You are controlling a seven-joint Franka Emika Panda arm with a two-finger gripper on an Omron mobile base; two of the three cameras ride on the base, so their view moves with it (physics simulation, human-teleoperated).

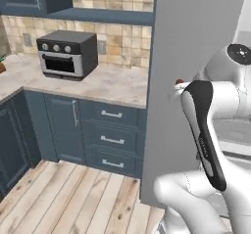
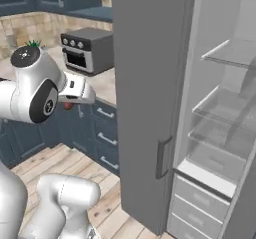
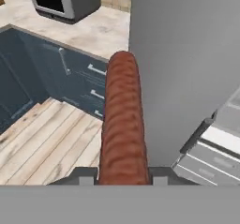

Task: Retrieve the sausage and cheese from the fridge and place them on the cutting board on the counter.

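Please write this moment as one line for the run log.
gripper: shut on sausage | fridge: door open | position: above floor, beside counter

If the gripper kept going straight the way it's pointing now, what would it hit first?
Probably the fridge door's grey face, near its edge; the gripper holds the sausage pointing along it. Depth is unclear, so it might pass toward the counter.

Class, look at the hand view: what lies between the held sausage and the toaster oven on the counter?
In the hand view, bare counter and blue-grey drawer fronts lie between the sausage and toaster oven.
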